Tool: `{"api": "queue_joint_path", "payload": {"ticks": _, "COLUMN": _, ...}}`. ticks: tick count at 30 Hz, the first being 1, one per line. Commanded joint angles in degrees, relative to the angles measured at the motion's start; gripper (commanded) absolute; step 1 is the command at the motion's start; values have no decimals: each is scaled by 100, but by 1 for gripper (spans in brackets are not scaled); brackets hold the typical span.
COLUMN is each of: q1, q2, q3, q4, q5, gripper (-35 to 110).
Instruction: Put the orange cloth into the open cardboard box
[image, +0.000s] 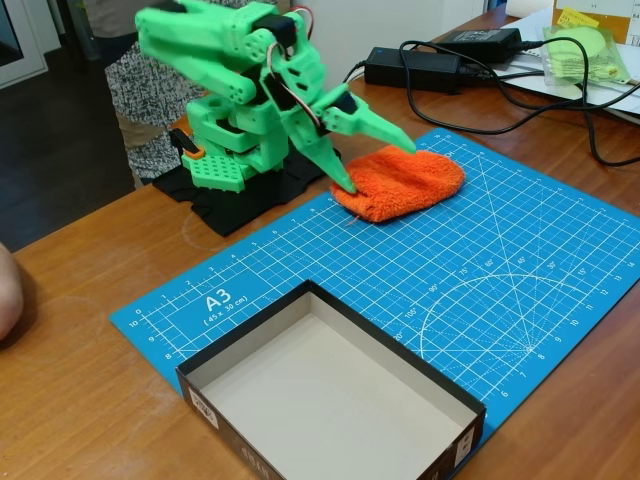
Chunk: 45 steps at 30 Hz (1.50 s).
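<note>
The green arm's jaws (375, 155) are seen in the fixed view spread wide, holding nothing. One finger points down and its tip is pressed at the left edge of the orange cloth (405, 182); the other finger is stretched out to the right, above the cloth's upper edge, so that the cloth's left part lies between the two fingers. The cloth itself is spread in a soft folded heap on the blue cutting mat (500, 270), directly under and to the right of the jaws.

The open cardboard box (330, 395) is found well below the jaws in the picture, toward the near edge, resting partly on the mat's near corner and partly on the wooden counter (80, 400). Its black outer walls and plain pale inside are visible, and nothing is seen lying in it. It is well apart from the cloth.

Behind the jaws, to the right, two black power adapters (415, 68) with trailing cables are laid on the counter, and beyond them a pale yellow-green item in a clear bag (585, 52). To the left of the jaws, the arm's base (230, 165) is set on a black pad.
</note>
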Motion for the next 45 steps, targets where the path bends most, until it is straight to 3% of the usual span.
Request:
{"api": "queue_joint_path", "payload": {"ticks": 1, "q1": -185, "q2": -2197, "q3": -747, "q4": -457, "q5": -79, "gripper": 48}}
{"api": "queue_joint_path", "payload": {"ticks": 10, "q1": -606, "q2": -3788, "q3": -1538, "q4": -316, "q5": -615, "gripper": 43}}
{"api": "queue_joint_path", "payload": {"ticks": 12, "q1": -580, "q2": -4201, "q3": -1740, "q4": -193, "q5": -747, "gripper": 31}}
{"api": "queue_joint_path", "payload": {"ticks": 14, "q1": -519, "q2": -4263, "q3": -1775, "q4": -176, "q5": -756, "gripper": 6}}
{"api": "queue_joint_path", "payload": {"ticks": 15, "q1": -475, "q2": -4219, "q3": -1731, "q4": -193, "q5": -747, "gripper": 0}}
{"api": "queue_joint_path", "payload": {"ticks": 25, "q1": -97, "q2": -2874, "q3": -1389, "q4": -26, "q5": -624, "gripper": 0}}
{"api": "queue_joint_path", "payload": {"ticks": 34, "q1": 378, "q2": -2250, "q3": -2505, "q4": 870, "q5": -105, "gripper": 0}}
{"api": "queue_joint_path", "payload": {"ticks": 45, "q1": 1415, "q2": -2435, "q3": -4456, "q4": 1661, "q5": -272, "gripper": 0}}
